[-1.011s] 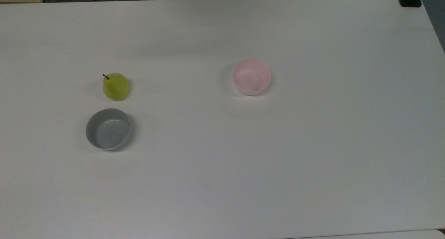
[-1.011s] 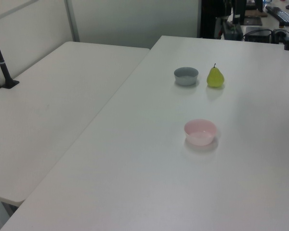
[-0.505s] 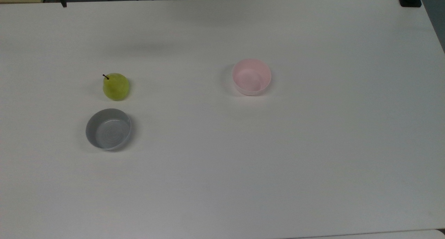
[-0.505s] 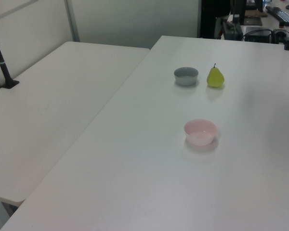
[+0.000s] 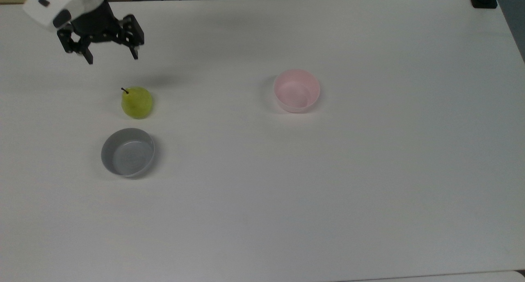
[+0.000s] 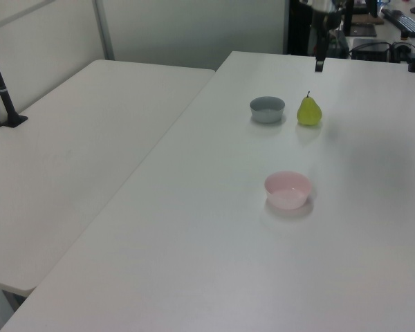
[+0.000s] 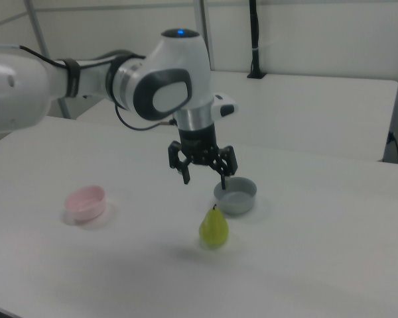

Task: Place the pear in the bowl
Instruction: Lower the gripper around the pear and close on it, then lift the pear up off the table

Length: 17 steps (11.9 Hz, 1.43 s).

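Black and spread wide, the pincer (image 5: 111, 59) has just come into the top view's upper left — half a second ago the counter (image 5: 369, 191) lay bare of it. It hangs above and just beyond the pear (image 5: 137, 102), which stands upright beside the grey bowl (image 5: 128, 152), well left of the pink bowl (image 5: 296, 90) — the reach for the fruit is likely beginning.

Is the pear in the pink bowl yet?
No, the pear stands on the table beside the grey bowl, well apart from the empty pink bowl.
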Tool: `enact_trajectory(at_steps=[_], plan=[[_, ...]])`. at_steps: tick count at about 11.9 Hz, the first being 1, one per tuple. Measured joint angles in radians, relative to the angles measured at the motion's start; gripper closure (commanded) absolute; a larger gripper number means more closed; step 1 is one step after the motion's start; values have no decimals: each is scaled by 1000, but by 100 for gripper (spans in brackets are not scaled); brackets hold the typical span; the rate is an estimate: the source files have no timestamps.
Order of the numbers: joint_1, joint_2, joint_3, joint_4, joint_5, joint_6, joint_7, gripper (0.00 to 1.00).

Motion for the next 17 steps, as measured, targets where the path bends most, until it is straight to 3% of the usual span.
enact_trajectory(at_steps=[8, 9, 10, 11, 12, 17], plan=[[11, 127, 3, -147, 0, 252, 59, 0], [16, 143, 6, -148, 0, 259, 59, 23], [24, 156, 7, -149, 0, 283, 60, 60], [28, 163, 7, -149, 0, 299, 63, 82], [28, 164, 7, -149, 0, 303, 66, 92], [28, 152, 7, -143, 2, 278, 68, 92]])
